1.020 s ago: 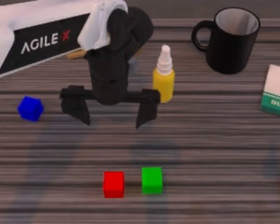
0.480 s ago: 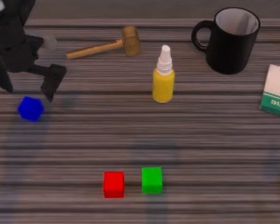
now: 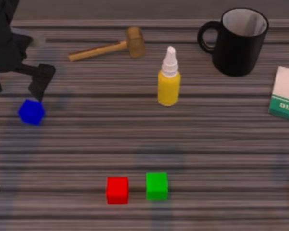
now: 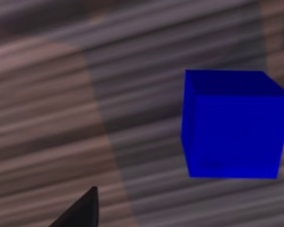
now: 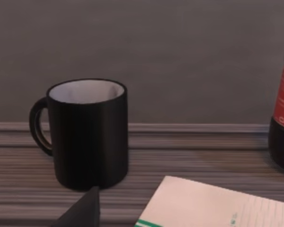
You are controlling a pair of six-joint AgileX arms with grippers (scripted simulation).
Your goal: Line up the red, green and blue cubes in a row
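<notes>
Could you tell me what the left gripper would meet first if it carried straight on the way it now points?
Most likely the blue cube: the left gripper hangs open just above it, pointing down, though its height over the table is unclear.

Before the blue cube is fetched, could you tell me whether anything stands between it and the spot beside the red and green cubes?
Nothing visible does. The blue cube sits at the table's left, below the left gripper, and the striped tabletop between it and the red cube is bare. The green cube lies on the red one's far side.
</notes>
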